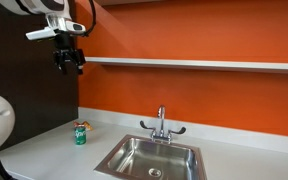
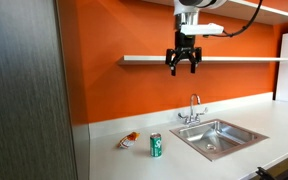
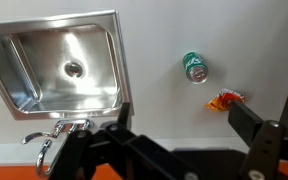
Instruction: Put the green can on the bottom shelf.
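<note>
Standing upright on the pale worktop [image 1: 39, 155], the small green cylindrical drink can [image 1: 80, 134] with its silvery top sits well below the black two-fingered robot hand [image 1: 68, 62], untouched. Both exterior views show the hand high above the worktop, and its fingers [image 2: 172, 68] are spread apart with nothing between them. In the wrist view the can [image 3: 195, 68] appears beneath the hand [image 3: 179, 110] and ahead of its fingertips, top face visible.

A small flat orange-red object [image 3: 225, 99] lies on the worktop just beside the can, apart from it. The long thin white wall shelf [image 2: 234, 59] runs along the orange wall [image 2: 104, 60] at about the hand's height, directly behind it in an exterior view; contact cannot be determined.

A rectangular stainless-steel sink [image 1: 149, 157] with a chrome faucet [image 1: 161, 122] is set into the worktop below the hand, to one side of the can and near it.
</note>
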Motion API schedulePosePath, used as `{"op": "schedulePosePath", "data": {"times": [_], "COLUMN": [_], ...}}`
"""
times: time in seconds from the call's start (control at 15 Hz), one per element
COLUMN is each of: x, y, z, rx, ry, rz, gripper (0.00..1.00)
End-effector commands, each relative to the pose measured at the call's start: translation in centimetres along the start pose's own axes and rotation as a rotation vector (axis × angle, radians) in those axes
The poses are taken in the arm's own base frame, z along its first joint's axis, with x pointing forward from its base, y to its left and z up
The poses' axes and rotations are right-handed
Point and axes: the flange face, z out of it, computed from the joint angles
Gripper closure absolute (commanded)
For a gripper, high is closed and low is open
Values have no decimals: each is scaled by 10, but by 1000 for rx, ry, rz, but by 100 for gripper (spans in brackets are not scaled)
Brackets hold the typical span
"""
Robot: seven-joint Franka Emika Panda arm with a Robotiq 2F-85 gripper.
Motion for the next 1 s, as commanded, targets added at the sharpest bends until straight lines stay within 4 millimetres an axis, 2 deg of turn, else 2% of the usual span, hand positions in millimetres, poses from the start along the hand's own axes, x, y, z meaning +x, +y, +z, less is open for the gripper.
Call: {"op": "schedulePosePath", "data": {"times": [0.0, 0.33, 0.93], "x": [7, 7, -12], "y": [-11, -27, -55], "z": [36, 81, 149], "rx": [4, 22, 39], "ry": [-24, -81, -164], "rz": [-4, -40, -94], "gripper": [0, 0, 0]}}
